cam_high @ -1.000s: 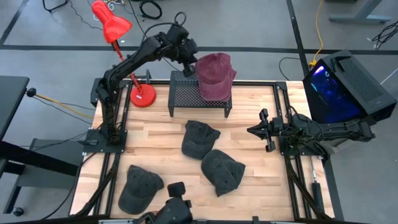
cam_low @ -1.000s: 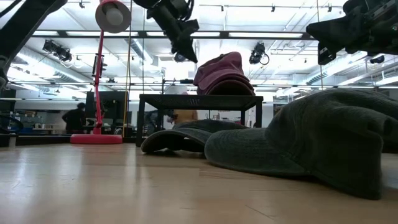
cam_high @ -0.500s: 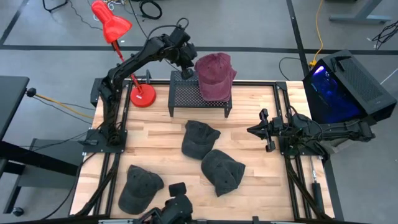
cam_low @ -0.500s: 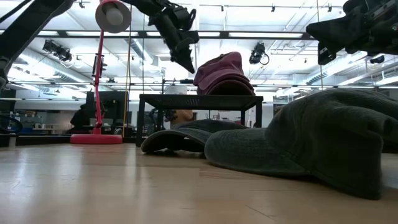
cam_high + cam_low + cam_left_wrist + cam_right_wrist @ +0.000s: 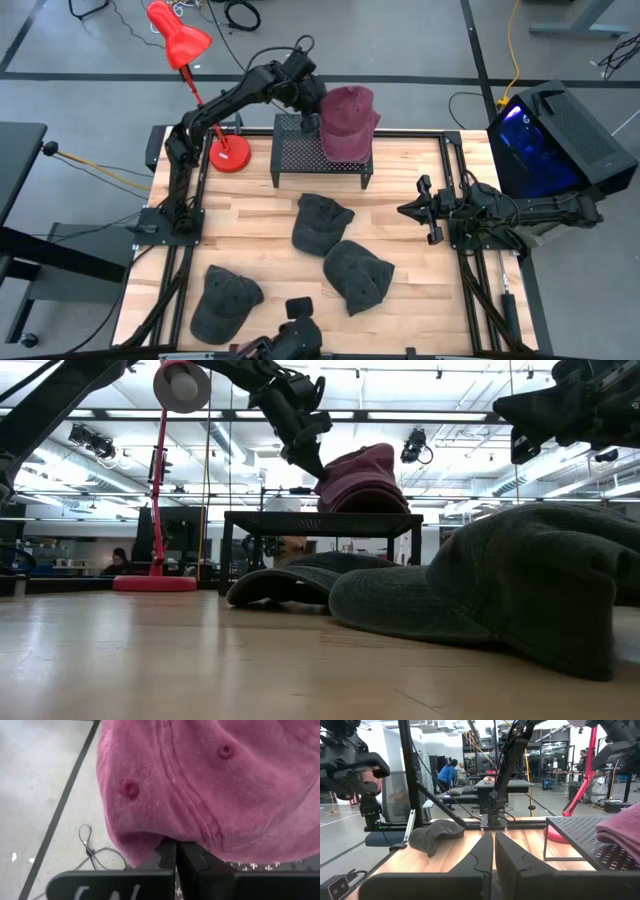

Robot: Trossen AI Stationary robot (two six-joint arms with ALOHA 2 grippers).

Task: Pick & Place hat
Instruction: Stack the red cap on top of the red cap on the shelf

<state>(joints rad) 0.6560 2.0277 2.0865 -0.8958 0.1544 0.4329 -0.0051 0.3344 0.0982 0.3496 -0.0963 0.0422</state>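
the left gripper [image 5: 309, 121] is right up against the near edge of the maroon hat [image 5: 347, 122], fingers pressed together with nothing clamped between them, so it looks like a nudge or a poke at the fabric, not a pinch. the hat sits just ahead of those closed fingertips, draped over the black mesh stand [image 5: 295, 150], part of it hanging past the stand's edge. from the wrist view the pink crown fills most of the view beyond the fingers, the tips tucked under its lower hem. my read: it's settling the hat on the stand, or lining up to get hold of it. the right gripper [image 5: 427, 209] waits well off to the side over the table [image 5: 250, 200], its fingers shut too, empty. three grey hats [image 5: 322, 222] lie on the wood below the left gripper, untouched
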